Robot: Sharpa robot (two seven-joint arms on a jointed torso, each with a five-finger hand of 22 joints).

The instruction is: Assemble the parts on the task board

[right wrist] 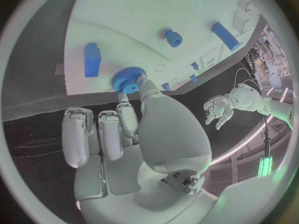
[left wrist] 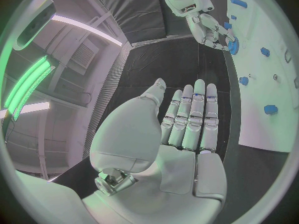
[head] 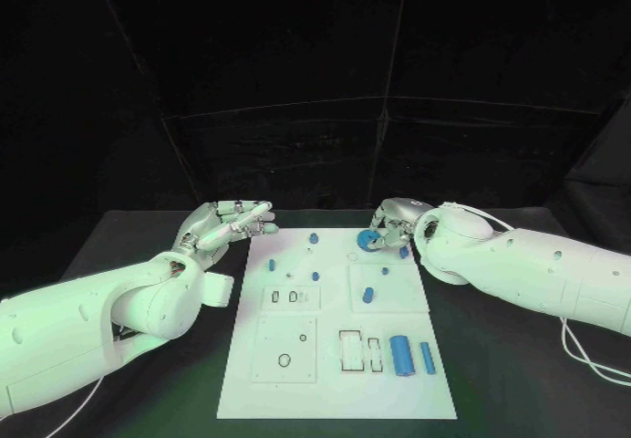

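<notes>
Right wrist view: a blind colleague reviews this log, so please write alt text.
The right hand pinches a blue gear at the edge of the white task board. Other blue parts lie on the board, and the open left hand hovers beyond.

Blue gear partly covered by the right hand in the head view; fingertip contact there too small to make out. Near part of the right hand hidden behind its own white forearm. Small blue parts on the far half of the task board too tiny to tell their shapes. Task board cut off by the circle's rim in the left wrist view, only a strip of it visible. Underside of the left hand turned away, hidden from the head camera.
</notes>
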